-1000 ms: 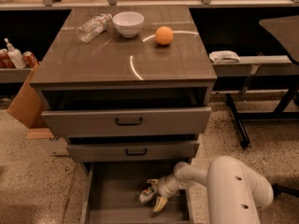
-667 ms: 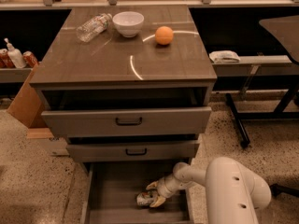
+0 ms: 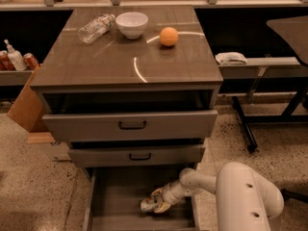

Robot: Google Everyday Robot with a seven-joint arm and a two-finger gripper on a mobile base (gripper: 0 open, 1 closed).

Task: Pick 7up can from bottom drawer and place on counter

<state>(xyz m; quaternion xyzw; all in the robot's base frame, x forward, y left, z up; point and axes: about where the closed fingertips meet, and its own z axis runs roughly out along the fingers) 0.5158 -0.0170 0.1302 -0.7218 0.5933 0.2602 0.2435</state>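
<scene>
Since a second ago the gripper (image 3: 154, 202) sits slightly further left in the bottom drawer (image 3: 113, 203) — fingers closed round the 7up can (image 3: 146, 206). We see the can right of centre on the drawer floor.

Gripper (image 3: 159, 203) noted low in the bottom drawer (image 3: 113, 203), against the 7up can (image 3: 146, 206). The can's right part is covered by the gripper, and its label marks are too small to be read. The drawer's front is cut off by the lower frame edge, and its rear is hidden under the middle drawer (image 3: 137, 155). The arm housing (image 3: 248, 198) is cut off at the lower edge. The top drawer (image 3: 130, 125) interior is lost in shadow. 1 of 2 red cans (image 3: 30, 60) is clipped by the left edge.
</scene>
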